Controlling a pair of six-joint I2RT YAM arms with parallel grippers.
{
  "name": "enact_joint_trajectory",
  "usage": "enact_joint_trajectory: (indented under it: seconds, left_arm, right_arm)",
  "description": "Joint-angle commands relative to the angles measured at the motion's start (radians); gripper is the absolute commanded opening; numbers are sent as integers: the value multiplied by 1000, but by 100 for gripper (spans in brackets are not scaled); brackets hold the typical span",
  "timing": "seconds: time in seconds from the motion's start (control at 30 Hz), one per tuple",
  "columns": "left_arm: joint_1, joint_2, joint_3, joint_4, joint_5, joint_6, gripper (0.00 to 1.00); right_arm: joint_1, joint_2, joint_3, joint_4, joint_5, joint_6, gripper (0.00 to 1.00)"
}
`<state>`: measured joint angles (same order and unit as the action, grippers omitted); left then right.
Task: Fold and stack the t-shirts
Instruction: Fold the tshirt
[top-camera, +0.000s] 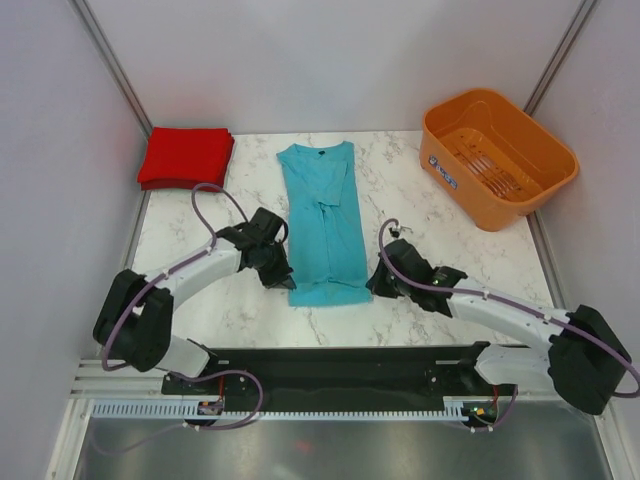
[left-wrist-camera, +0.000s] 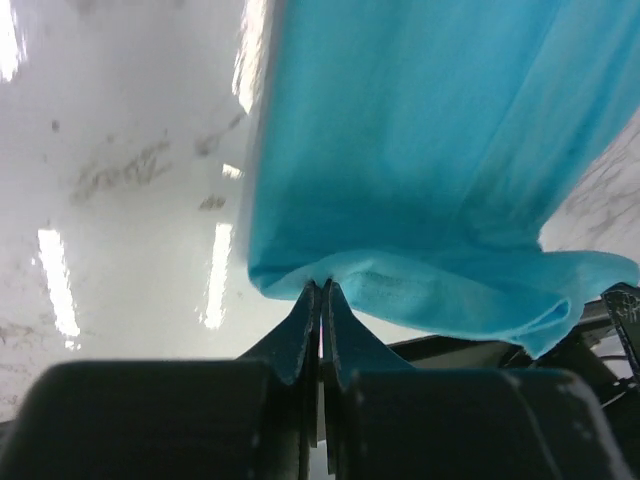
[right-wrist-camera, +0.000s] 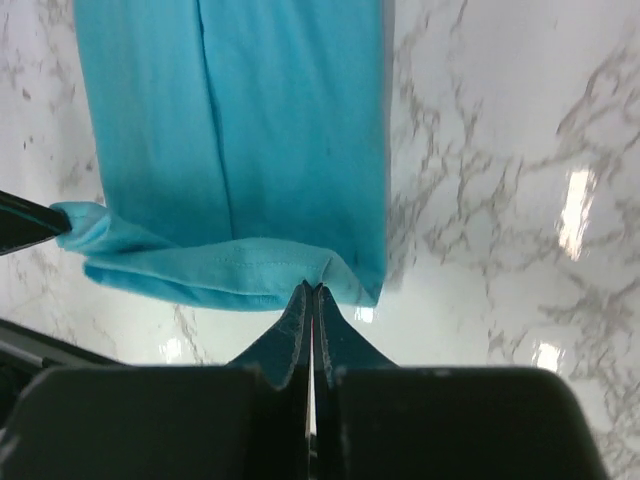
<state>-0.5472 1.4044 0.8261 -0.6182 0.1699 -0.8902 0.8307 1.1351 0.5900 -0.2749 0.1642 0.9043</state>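
**A:** You have one shirt done, by the look of it: the red shirt (top-camera: 185, 155) lies folded into a neat square at 10 o'clock on the surface (top-camera: 430, 225), well apart from everything else.

**B:** And you are partway through the second. The blue shirt (top-camera: 322, 220) lies flat at the centre, collar toward 12 o'clock, with its sleeves and sides already turned in, so it is a long narrow strip. In my judgement you have the end-to-end folds left, and then the stacking with the red one.

**A:** On the grip: your left jaws are closed tight on the hem's 7 o'clock corner. The left wrist view shows the tips pressed together with a fold of blue hem (left-wrist-camera: 420, 290) pinched between them.

**B:** It is the same on your other side. Your right jaws are closed on the 5 o'clock corner, with the stitched edge (right-wrist-camera: 200, 272) bunched at the tips and bare marble beside it. Neither pair touches anything but cloth.

**A:** The orange basket (top-camera: 500, 150) sits at 2 o'clock, apart from both shirts.
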Motion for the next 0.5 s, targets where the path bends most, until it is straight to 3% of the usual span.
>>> enact_joint_trajectory:
  seconds: [0.0,0.3,0.47]
  left_arm:
    - [67,94,142,31,31,108,2]
    - [220,378,467,29,40,207,2]
    - [274,470,616,29,86,227,2]
  right_arm:
    - [-100,121,125,55,-61,-172,0]
    - [-270,471,459,46,-161,-372,0]
    - [-332,583,608,-6,-209,-426,0]
